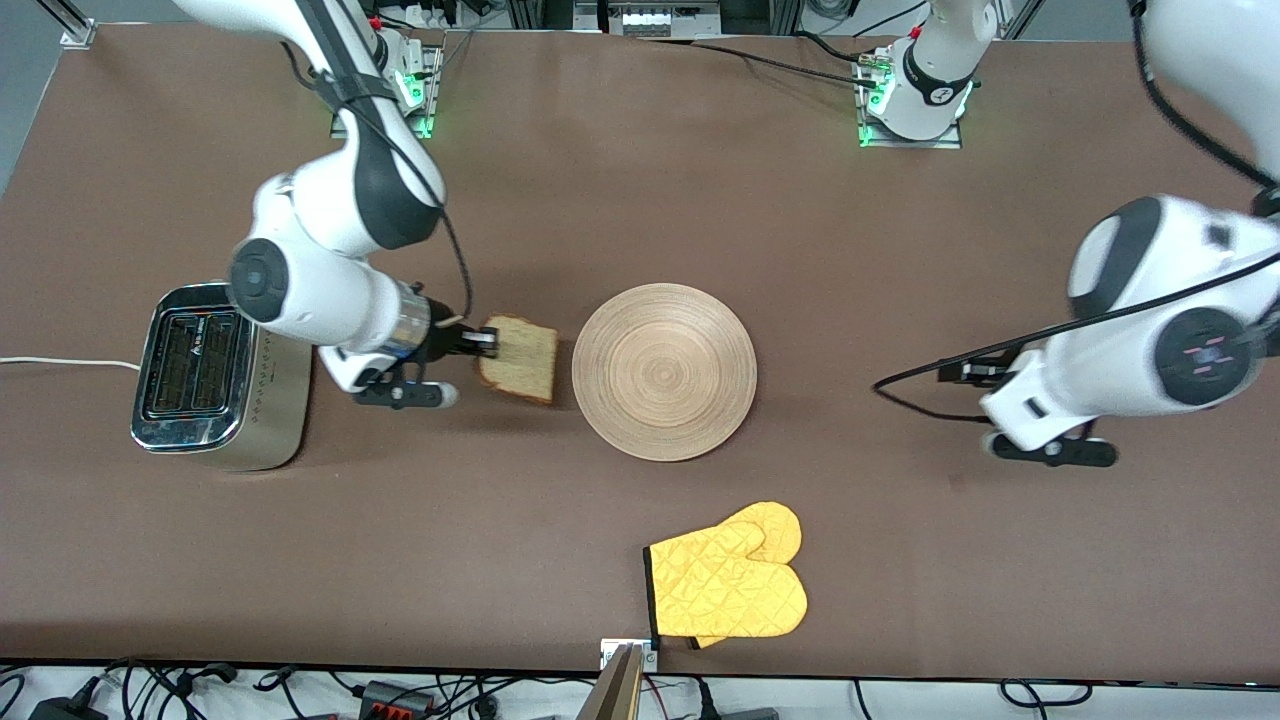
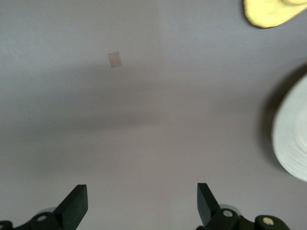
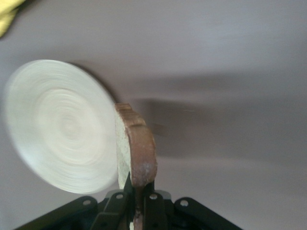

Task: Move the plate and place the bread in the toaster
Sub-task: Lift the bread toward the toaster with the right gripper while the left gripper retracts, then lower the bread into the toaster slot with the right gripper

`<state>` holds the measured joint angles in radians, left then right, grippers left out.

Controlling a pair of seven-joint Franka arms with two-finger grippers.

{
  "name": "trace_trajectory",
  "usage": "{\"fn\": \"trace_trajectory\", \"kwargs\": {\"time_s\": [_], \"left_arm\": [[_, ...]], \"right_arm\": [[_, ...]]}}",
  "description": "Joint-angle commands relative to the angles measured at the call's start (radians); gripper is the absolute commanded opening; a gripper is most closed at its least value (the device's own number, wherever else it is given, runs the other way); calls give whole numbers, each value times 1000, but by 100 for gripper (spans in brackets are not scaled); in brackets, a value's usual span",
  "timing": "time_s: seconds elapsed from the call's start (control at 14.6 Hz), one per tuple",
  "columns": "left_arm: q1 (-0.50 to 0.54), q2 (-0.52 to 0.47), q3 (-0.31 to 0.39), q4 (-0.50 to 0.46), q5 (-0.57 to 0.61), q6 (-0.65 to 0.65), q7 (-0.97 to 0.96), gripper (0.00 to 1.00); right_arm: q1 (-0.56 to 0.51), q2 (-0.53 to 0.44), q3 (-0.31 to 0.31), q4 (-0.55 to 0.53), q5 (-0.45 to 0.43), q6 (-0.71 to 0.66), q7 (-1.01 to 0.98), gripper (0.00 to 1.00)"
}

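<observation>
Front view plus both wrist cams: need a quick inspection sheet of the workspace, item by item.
Surface: brown table, one small pale patch visible in the left wrist view.
Job's things: plate empty at mid-table; bread off the plate, held on edge between plate and toaster; toaster slots empty.
Clutter: yellow oven mitt, nearer the front camera than the plate.
Grippers: right gripper shut on the bread; left gripper open, holding nothing, over bare table toward the left arm's end.
Cables: white cord from the toaster; black cables on both arms.
Surroundings: loose cables along the table's edges.

Plate (image 2: 292,139) cut off, blurred; mitt (image 2: 271,12) cropped.
</observation>
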<state>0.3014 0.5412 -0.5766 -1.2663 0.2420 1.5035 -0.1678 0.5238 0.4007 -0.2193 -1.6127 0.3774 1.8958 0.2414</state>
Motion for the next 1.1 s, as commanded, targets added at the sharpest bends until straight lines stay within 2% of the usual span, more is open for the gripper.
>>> {"fn": "trace_trajectory", "kwargs": {"time_s": [0.0, 0.07, 0.21, 0.34, 0.48, 0.62, 0.68, 0.82, 1.03], "left_arm": [[-43, -159, 146, -53, -79, -14, 135, 100], [-101, -223, 237, -91, -87, -12, 170, 100], [-209, -326, 392, -158, -128, -3, 189, 100], [-284, -417, 484, -240, -150, 14, 192, 100], [-305, -493, 508, -335, -155, 107, 191, 100], [-304, -537, 526, -421, -176, 234, 191, 100], [-306, -538, 532, -427, -175, 244, 191, 100], [-301, -538, 547, -435, -214, 224, 188, 100], [-315, -544, 558, -406, -240, 189, 188, 100]], "right_arm": [[5, -22, -99, 63, -103, -203, 25, 0], [7, -22, -136, 85, -144, -255, 19, 0], [2, -36, -167, 129, -263, -337, 12, 0], [4, -55, -198, 151, -339, -374, -34, 0], [4, -74, -225, 160, -373, -385, -59, 0], [4, -104, -247, 168, -449, -383, -131, 0], [1, -106, -268, 168, -503, -373, -190, 0], [-30, -96, -299, 162, -526, -337, -267, 0], [-68, -69, -299, 151, -578, -299, -315, 0]]}}
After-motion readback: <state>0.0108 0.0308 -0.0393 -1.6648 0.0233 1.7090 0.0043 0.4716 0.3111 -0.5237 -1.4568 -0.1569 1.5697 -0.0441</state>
